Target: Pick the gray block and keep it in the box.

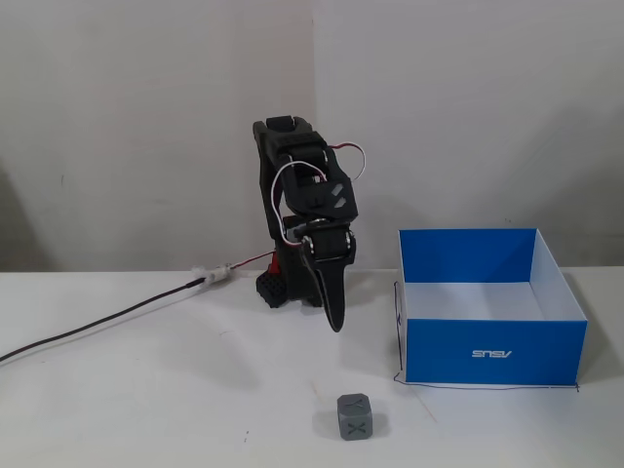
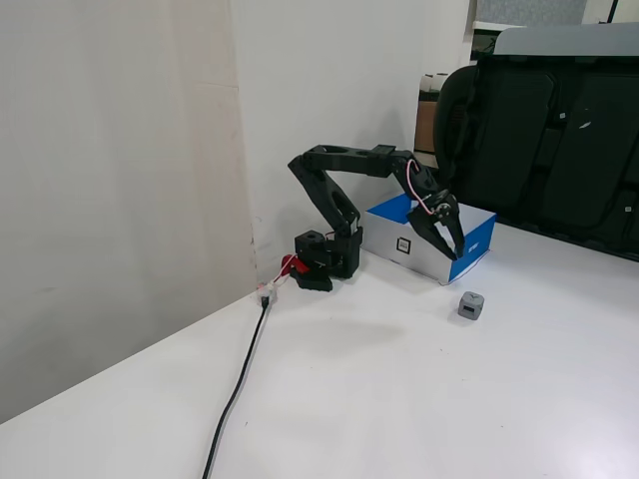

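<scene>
The gray block (image 1: pixel 359 417) is a small dark cube with an X on its faces. It sits on the white table near the front edge, and also shows in a fixed view (image 2: pixel 471 305). The box (image 1: pixel 492 353) stands to the block's right, blue-walled, open-topped and white inside. It shows behind the arm in a fixed view (image 2: pixel 480 242). My gripper (image 1: pixel 335 327) hangs tip-down above the table, behind and slightly left of the block and left of the box. In a fixed view (image 2: pixel 453 255) its jaws stand slightly apart and hold nothing.
The arm's base (image 1: pixel 275 285) stands at the back against the wall. A dark cable (image 1: pixel 97 327) runs from it leftward across the table. Black office chairs (image 2: pixel 559 140) stand beyond the table's far side.
</scene>
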`<state>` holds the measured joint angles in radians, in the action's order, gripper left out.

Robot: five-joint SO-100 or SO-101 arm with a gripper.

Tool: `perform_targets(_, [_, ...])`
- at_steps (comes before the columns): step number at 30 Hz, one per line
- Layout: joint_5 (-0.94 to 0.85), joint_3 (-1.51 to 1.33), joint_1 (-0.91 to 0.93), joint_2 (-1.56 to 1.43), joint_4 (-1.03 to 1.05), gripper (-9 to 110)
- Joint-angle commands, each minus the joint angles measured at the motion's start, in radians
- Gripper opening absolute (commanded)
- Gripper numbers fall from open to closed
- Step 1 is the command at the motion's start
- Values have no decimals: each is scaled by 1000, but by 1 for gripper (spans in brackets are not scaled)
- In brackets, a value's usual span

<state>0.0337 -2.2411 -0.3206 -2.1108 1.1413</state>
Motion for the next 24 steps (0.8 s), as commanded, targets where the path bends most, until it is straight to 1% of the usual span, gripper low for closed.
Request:
perform_targets(1, [6,52,-23,-11,-46,0])
perform_targets(5, [5,23,-63,9,-51,1])
perform_targets(6, [6,23,-69,28,-52,8])
perform_targets(7, [6,23,-69,46,-57,11])
perform_targets(12, [8,26,-40,144,-87,23])
perform_targets(17, [28,31,-17,268,-123,29])
perform_targets(24, [51,153,2,474,-94,30])
